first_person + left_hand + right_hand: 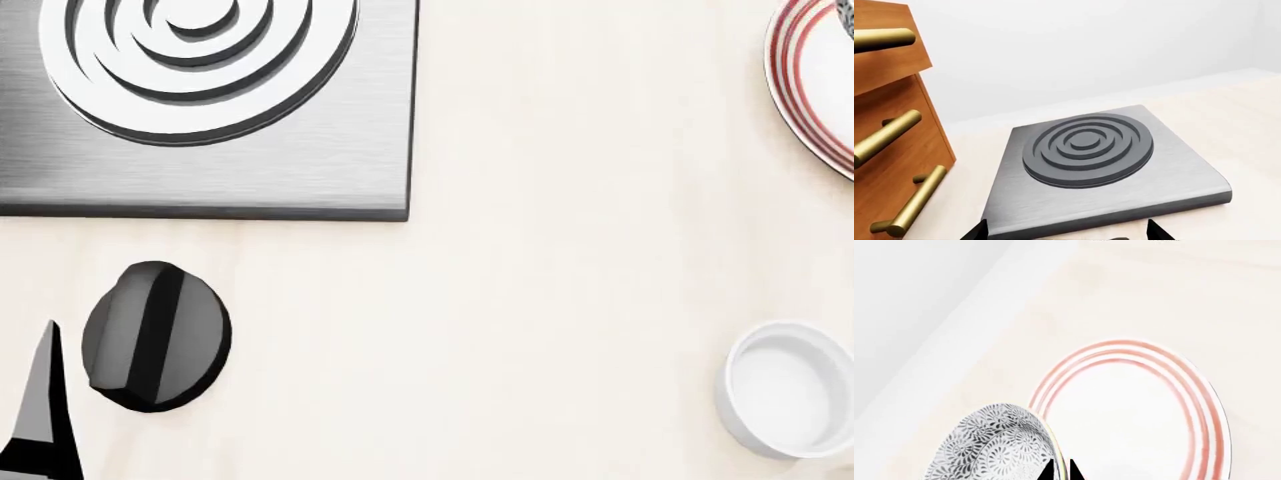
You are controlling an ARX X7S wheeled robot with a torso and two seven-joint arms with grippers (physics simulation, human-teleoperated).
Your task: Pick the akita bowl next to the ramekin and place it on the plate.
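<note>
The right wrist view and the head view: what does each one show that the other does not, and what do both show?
Only the right wrist view shows more than a sliver of the akita bowl, tilted, its rim between the right gripper jaws, beside the plate. Only the head view shows the ramekin, the black knob and the metal burner plate. Both show the akita bowl, the red-ringed plate and the pale counter.

Over the plate [1141,415]: my way is open; its white middle lies bare; the akita bowl [997,447] overlaps only one rim
Between burner slab [200,100] and ramekin [790,388]: wide bare counter
Left side: round black knob [156,336] near slab's edge; a gripper jaw tip sits by it
</note>
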